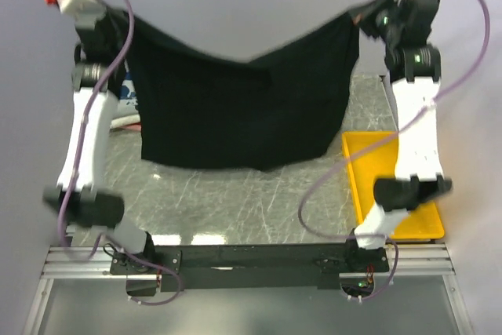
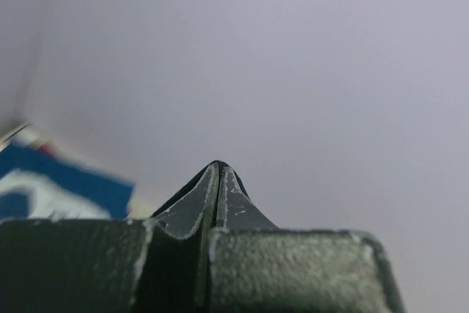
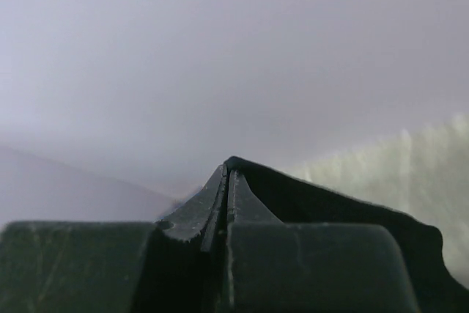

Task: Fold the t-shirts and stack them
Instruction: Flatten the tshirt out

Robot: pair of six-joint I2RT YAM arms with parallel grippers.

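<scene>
Black t-shirt (image 1: 243, 107) hangs spread in the air over the table (image 1: 235, 202), between the two arms. Its top edge sags in the middle. Lower hem sits close to the tabletop; touching or not, cannot tell.

Left gripper (image 1: 110, 20) is pinched tight on one upper corner. Right gripper (image 1: 367, 20) is pinched tight on the other, with black cloth showing beside its closed fingers in the wrist view.

Progress, as I judge it: this shirt is unfolded, held out flat, every fold still to make.

Blue t-shirt (image 1: 129, 98) lies folded on the table behind the left arm, mostly hidden; likely the stack's top. Other shirts there cannot be made out clearly.

Yellow tray (image 1: 369, 151) sits at the table's right edge. Its visible floor is bare, with no shirt in it. The right arm covers part.
</scene>
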